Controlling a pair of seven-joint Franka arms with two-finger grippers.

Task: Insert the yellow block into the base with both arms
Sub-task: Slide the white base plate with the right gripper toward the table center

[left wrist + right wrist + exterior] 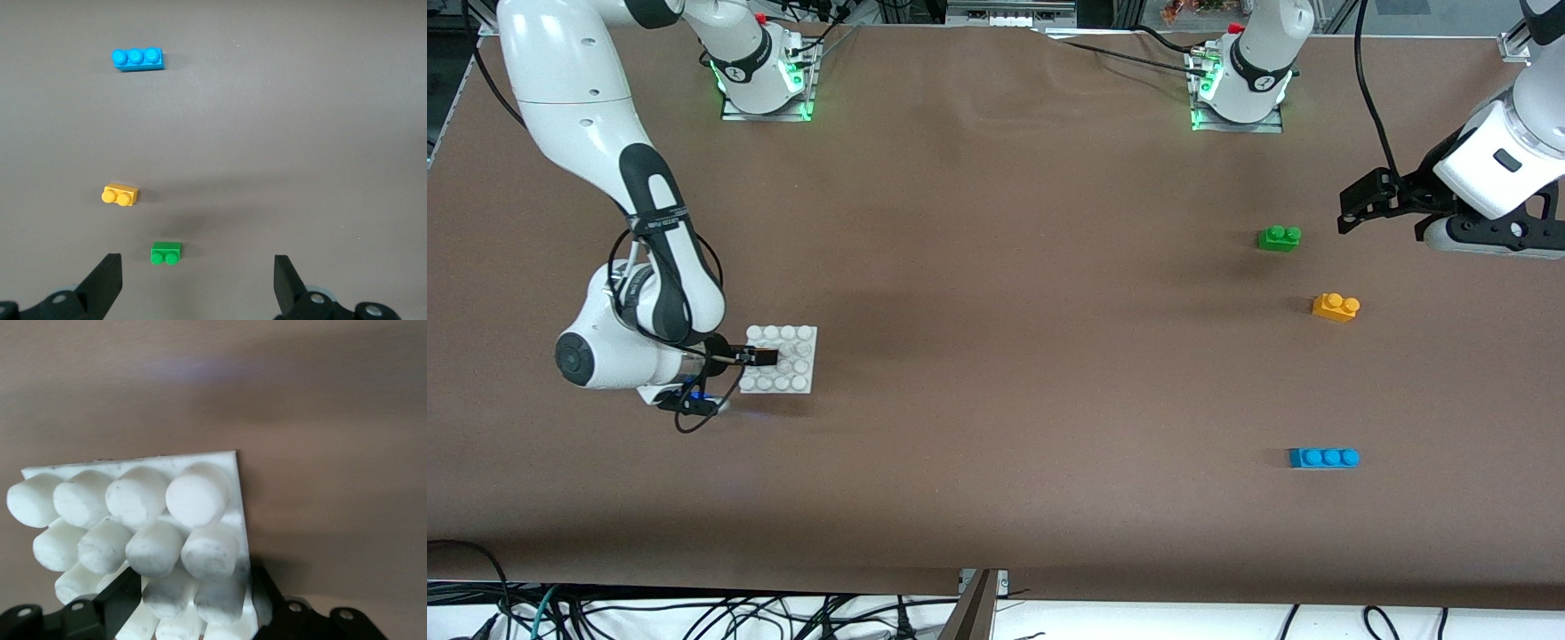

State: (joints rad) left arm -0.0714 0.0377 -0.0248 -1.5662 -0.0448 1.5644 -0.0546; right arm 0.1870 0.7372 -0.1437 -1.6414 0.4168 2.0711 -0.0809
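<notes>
The yellow block [1336,307] lies on the table toward the left arm's end, between a green brick and a blue brick; it also shows in the left wrist view [120,195]. My left gripper [1352,212] is open and empty, up in the air beside the green brick; its own view shows it wide open [197,287]. The white base [796,382] lies flat toward the right arm's end. My right gripper [769,358] is low over it, shut on the base [237,507], its fingers [123,597] clasping two rows of studs at the plate's edge.
A green two-stud brick [1279,237] lies farther from the front camera than the yellow block and shows in the left wrist view [165,253]. A blue three-stud brick [1323,458] lies nearer, also in that view [137,59]. Brown table cover spans between base and bricks.
</notes>
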